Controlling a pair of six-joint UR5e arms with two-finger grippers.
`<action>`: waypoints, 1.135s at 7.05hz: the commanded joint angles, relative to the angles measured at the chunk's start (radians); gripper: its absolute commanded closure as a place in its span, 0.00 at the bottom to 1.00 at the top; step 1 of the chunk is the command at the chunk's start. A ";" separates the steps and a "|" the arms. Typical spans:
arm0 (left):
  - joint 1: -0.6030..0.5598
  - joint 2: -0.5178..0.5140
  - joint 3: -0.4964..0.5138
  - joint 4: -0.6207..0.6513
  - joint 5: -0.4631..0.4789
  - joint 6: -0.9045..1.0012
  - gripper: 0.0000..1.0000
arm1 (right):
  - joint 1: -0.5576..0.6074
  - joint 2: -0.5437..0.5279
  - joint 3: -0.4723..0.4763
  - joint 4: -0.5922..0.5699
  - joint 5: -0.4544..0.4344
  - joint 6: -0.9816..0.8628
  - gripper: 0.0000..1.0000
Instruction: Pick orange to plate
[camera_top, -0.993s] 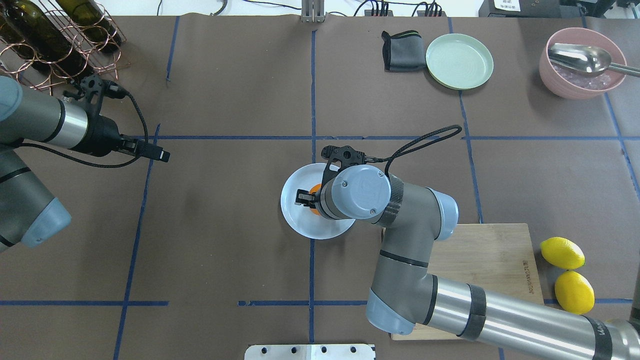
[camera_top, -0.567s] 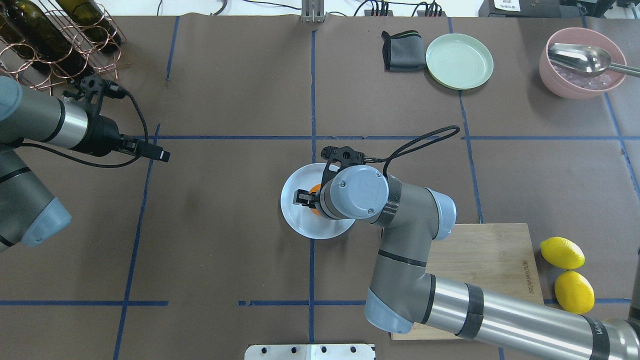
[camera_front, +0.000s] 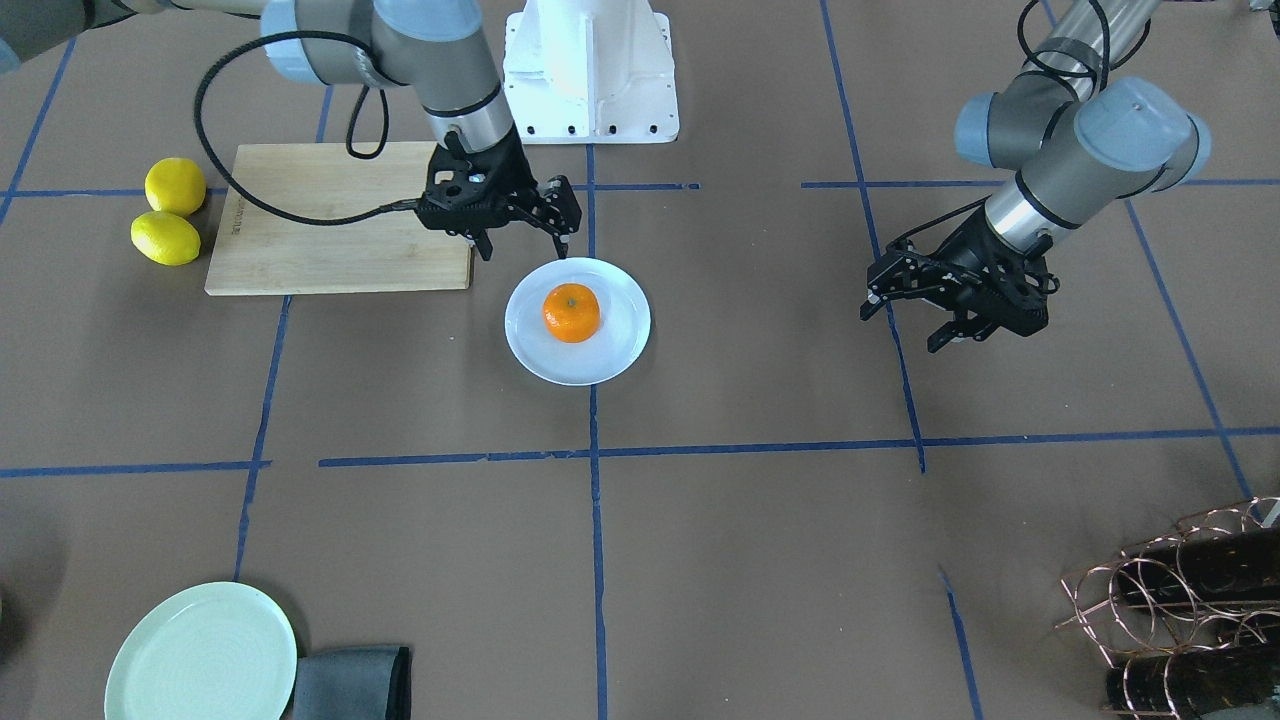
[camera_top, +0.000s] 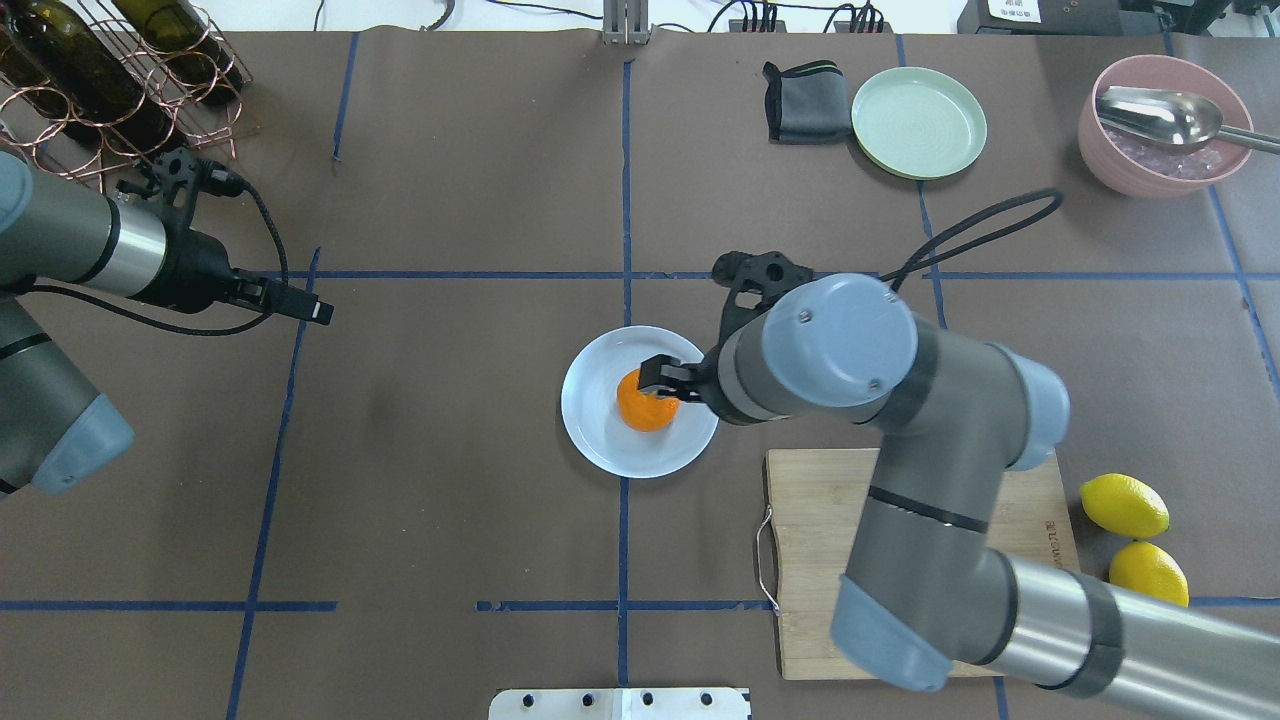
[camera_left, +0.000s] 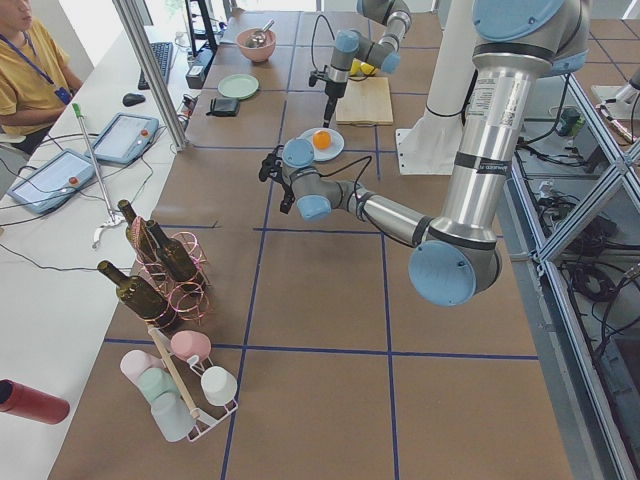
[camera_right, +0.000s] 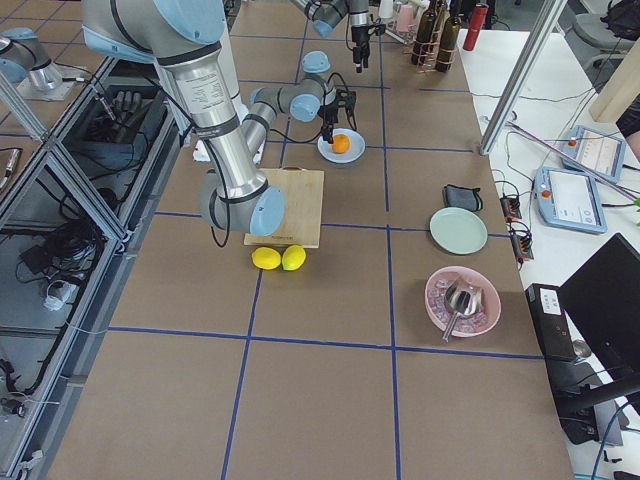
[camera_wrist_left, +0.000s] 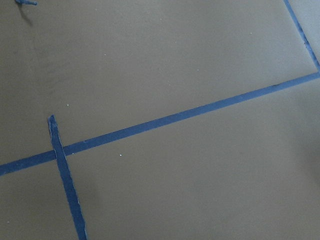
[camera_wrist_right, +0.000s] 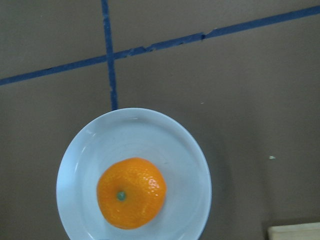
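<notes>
Orange (camera_front: 571, 312) sits on the plate (camera_front: 622, 330), slightly off the plate's centre, stem dimple up. Nothing touches it. The right wrist view shows it whole and unobstructed.

Plate lies flat on the desk (camera_front: 760, 560), on a blue tape line.

Right hand (camera_front: 524, 240) hangs at the plate's robot-side rim, fingers spread wide, gripping nothing. One fingertip looks to be over the rim in the front-facing view. In the overhead view a finger overlaps the orange, likely just the camera angle, since the front-facing view shows a clear gap. Its height above the plate is hard to judge.

Left hand (camera_front: 903, 328) is well apart from the plate, off to the robot's left of it, fingers parted, empty, over bare desk. Its wrist camera sees only tape.

Cutting board (camera_front: 340, 220) lies just beside the plate, toward the robot's right. Two lemons (camera_front: 165, 238) lie beyond the board, further from the plate. Green plate (camera_front: 200, 655) and grey cloth (camera_front: 350, 683) are well away from the plate, on the side opposite the robot.

Progress: placing looks done, with the orange on the plate and let go. Likely left is only for the right arm to back clear of the plate. No other item appears to need moving.
</notes>
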 joint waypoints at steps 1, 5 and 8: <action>-0.099 0.059 -0.001 0.008 -0.101 0.167 0.01 | 0.163 -0.176 0.096 -0.042 0.153 -0.176 0.00; -0.411 0.225 0.015 0.110 -0.213 0.707 0.01 | 0.717 -0.448 0.011 -0.050 0.498 -1.020 0.00; -0.703 0.127 0.014 0.711 -0.193 1.189 0.01 | 1.013 -0.459 -0.213 -0.129 0.642 -1.570 0.00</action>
